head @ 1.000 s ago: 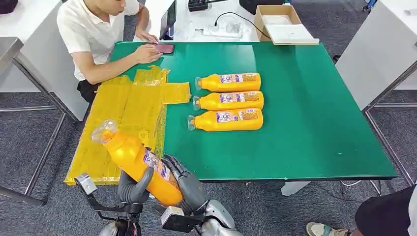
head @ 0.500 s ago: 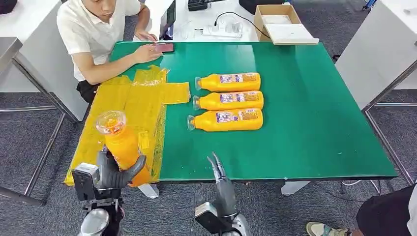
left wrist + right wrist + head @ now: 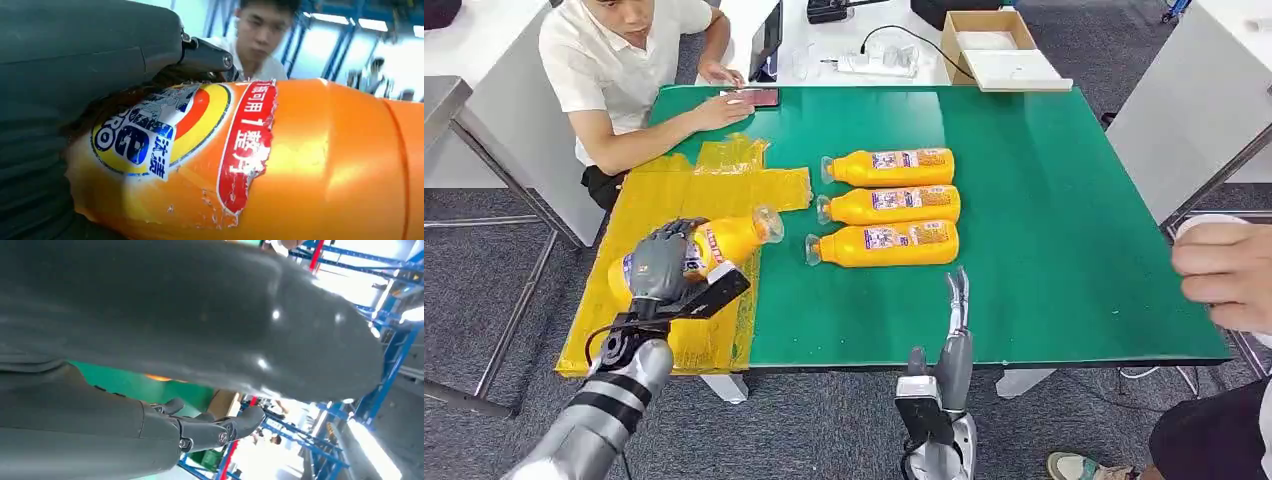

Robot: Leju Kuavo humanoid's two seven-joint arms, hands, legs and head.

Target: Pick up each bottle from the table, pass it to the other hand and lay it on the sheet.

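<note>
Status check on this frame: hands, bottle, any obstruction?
Left hand grips bottle over yellow sheet. Right hand open, empty. Three bottles wait on table. Nothing in the way.

Your right hand [image 3: 150,390] took up most of this wrist picture: a broad grey, glossy thumb [image 3: 210,320] lay across it, and darker fingers [image 3: 215,430] reached out past it, extended and apart, with nothing between them. In the gap between thumb and fingers you had a strip of the green table [image 3: 125,382], and on it, just past the thumb's edge, a small sliver of orange [image 3: 157,377], too little to tell what it was. Beyond the fingertips stood blue racking [image 3: 380,375] with a red upright [image 3: 315,255], under bright, washed-out light.
</note>
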